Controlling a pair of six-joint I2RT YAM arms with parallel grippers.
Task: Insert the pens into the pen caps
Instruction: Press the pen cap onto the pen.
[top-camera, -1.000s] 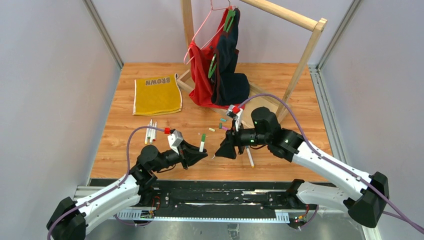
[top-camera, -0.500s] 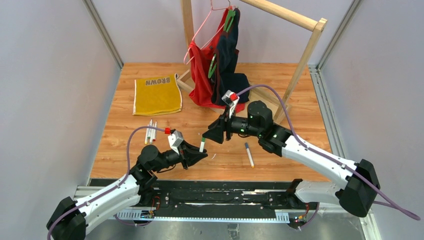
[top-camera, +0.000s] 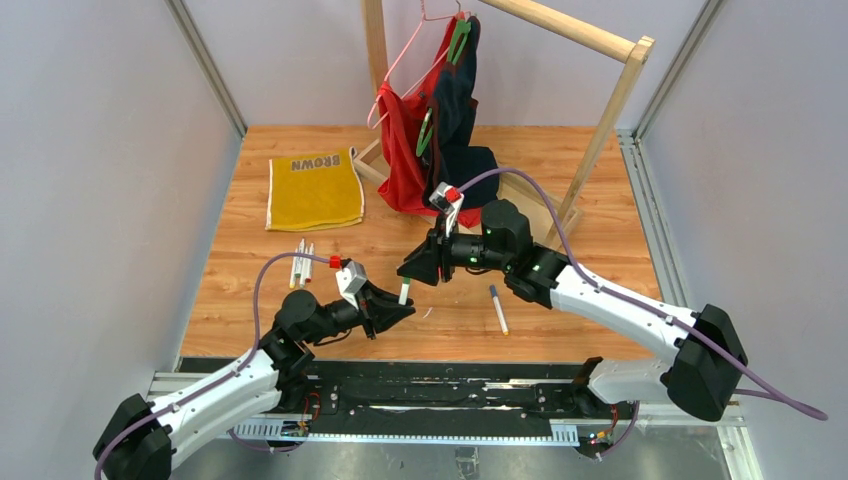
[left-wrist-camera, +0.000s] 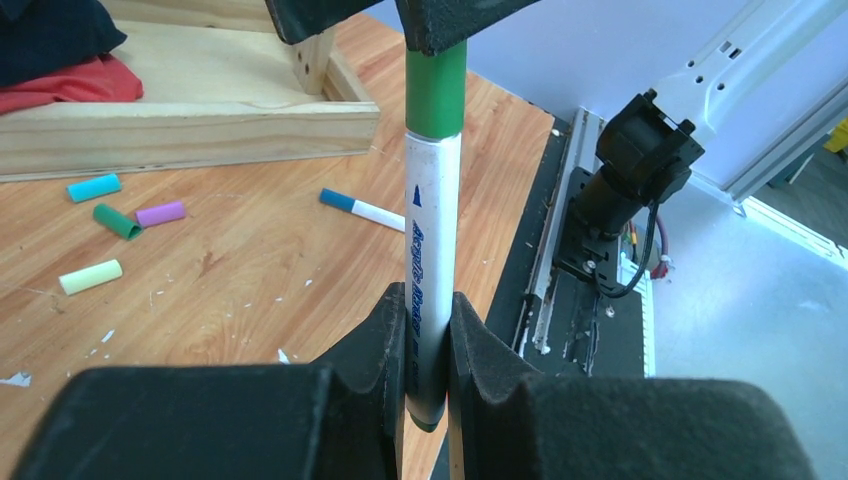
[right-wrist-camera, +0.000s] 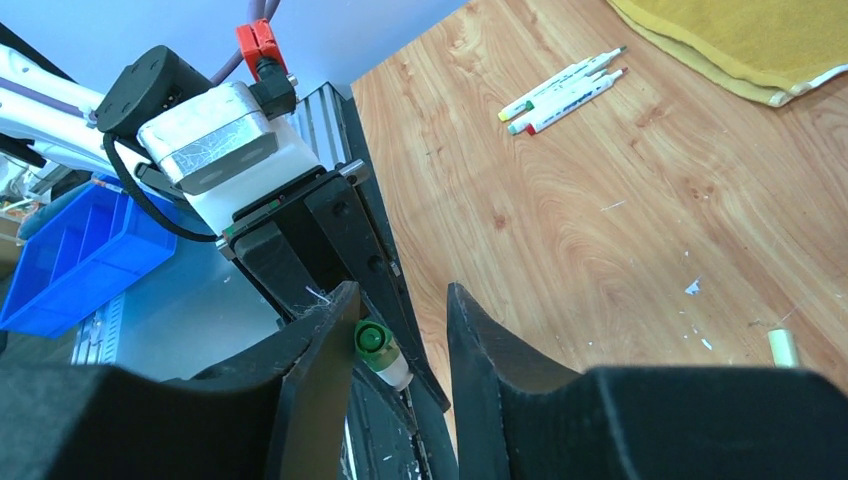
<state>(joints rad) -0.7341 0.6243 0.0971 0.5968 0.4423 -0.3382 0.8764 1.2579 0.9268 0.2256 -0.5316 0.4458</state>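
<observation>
My left gripper (left-wrist-camera: 428, 300) is shut on a white pen (left-wrist-camera: 432, 230), held upright with its green end (left-wrist-camera: 436, 90) at the top. The right gripper (right-wrist-camera: 400, 300) reaches over that green end (right-wrist-camera: 375, 342). Its jaws stand open around it: one finger is close against it and a gap shows on the other side. In the top view the two grippers meet at the held pen (top-camera: 404, 292). A blue-ended pen (top-camera: 497, 308) lies on the table to the right. More pens (top-camera: 300, 262) lie together at the left. Teal (left-wrist-camera: 94, 187), green (left-wrist-camera: 117, 221), purple (left-wrist-camera: 160, 213) and yellow (left-wrist-camera: 90, 276) pen caps lie loose.
A wooden rack base (left-wrist-camera: 180, 130) lies just behind the caps, with red and dark clothes (top-camera: 440, 150) hanging from the rack. A yellow towel (top-camera: 314, 190) lies at the back left. Small white scraps (left-wrist-camera: 15, 378) dot the wood.
The right arm swung left, away from the blue-ended pen on the table, to the top of the pen in my left gripper. Its jaws have narrowed. The left arm stayed still.
</observation>
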